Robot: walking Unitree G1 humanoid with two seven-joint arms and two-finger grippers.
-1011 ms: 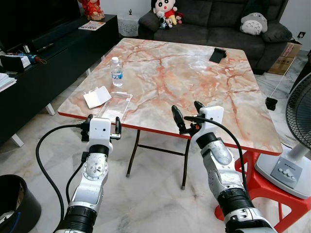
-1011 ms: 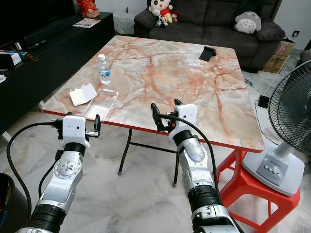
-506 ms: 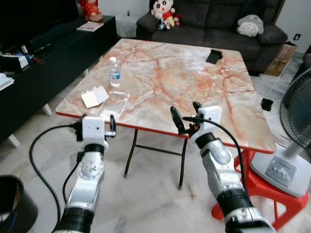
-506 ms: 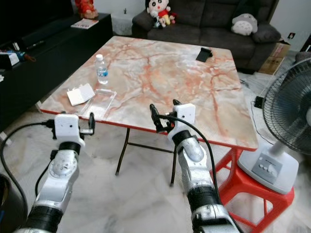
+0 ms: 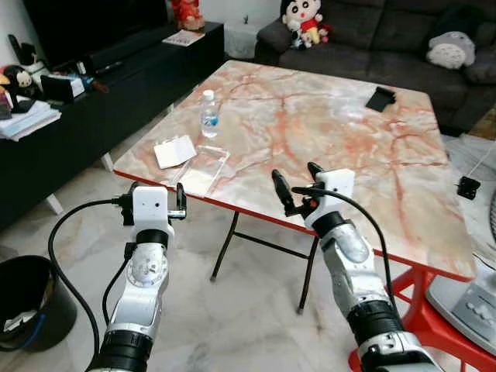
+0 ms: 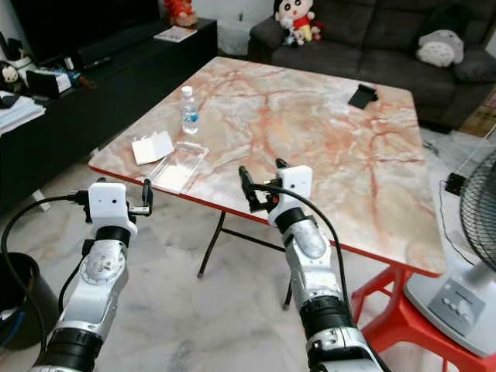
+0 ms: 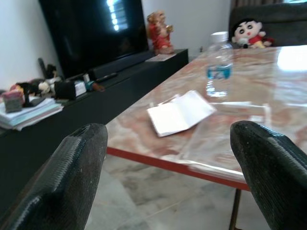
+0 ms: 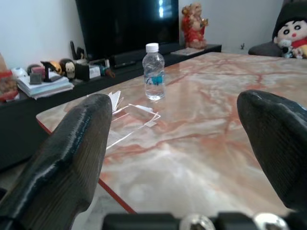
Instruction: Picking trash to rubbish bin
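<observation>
Here the left tool and right tool hover spread apart, empty, short of the table

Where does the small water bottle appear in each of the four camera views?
Left eye view: water bottle on the table's far left part, beyond the white paper.
Right eye view, same spot.
Left wrist view, upright behind the paper.
Right wrist view, upright beyond the paper.
Shared landmark: the white paper beside it.

Glossy marble-look table, clear plastic bottle, white paper
</observation>
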